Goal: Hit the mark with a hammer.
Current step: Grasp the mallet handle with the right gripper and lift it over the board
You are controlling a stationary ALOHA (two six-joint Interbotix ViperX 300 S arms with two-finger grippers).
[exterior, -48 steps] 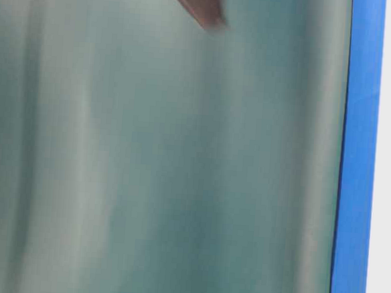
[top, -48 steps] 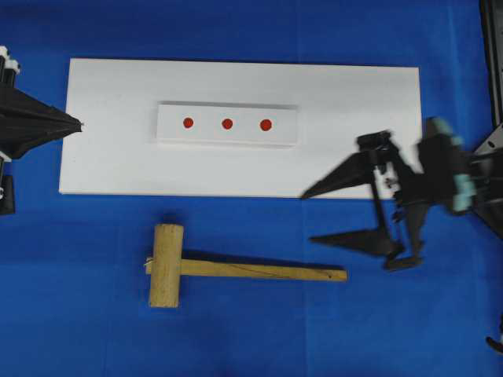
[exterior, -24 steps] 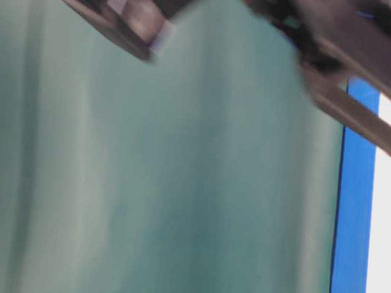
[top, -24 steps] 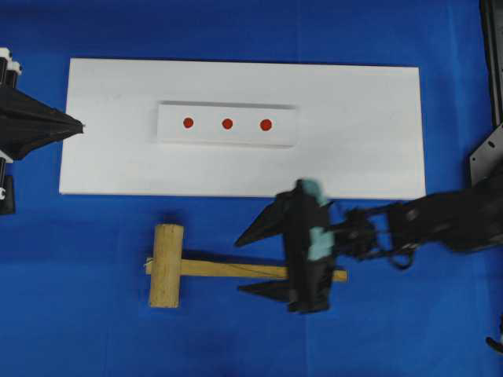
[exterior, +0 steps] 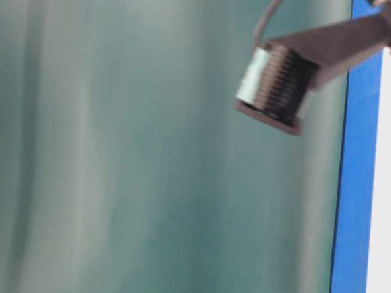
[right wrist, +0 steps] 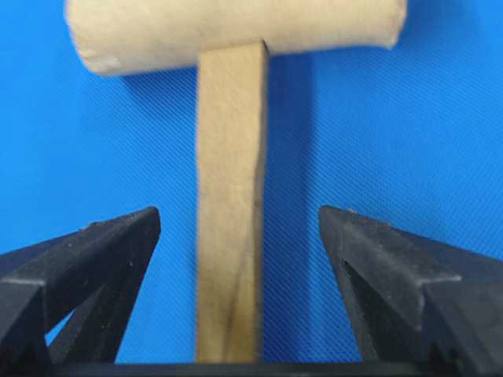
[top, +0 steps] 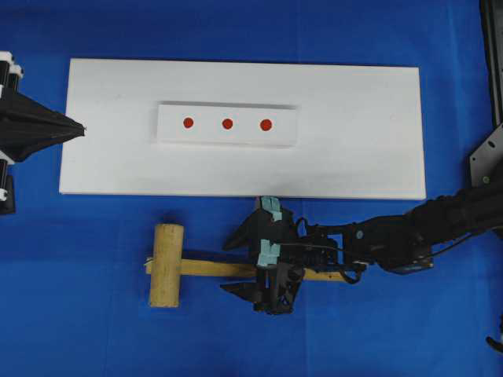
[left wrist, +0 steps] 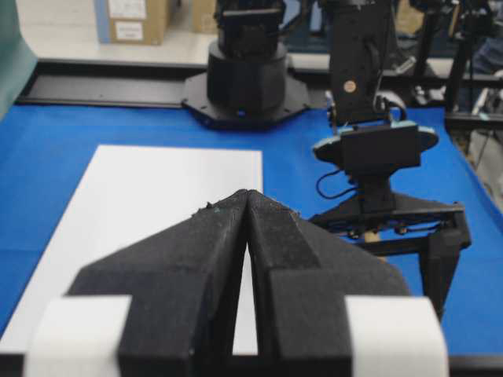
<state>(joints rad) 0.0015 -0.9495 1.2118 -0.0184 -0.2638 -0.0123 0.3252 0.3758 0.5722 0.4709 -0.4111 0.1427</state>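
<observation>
The right end effector [top: 236, 265] has travelled from the right edge of the white board [top: 361, 157], where it sat a second ago, down and leftward across the blue surface [top: 78, 330] to the wooden hammer [top: 167, 265]. Its wide-spread fingers [right wrist: 102, 251] now straddle the hammer's handle, one on each side, without touching it. In the table-level view, the arm's wrist camera [exterior: 277, 88] has come into sight at upper right.
</observation>
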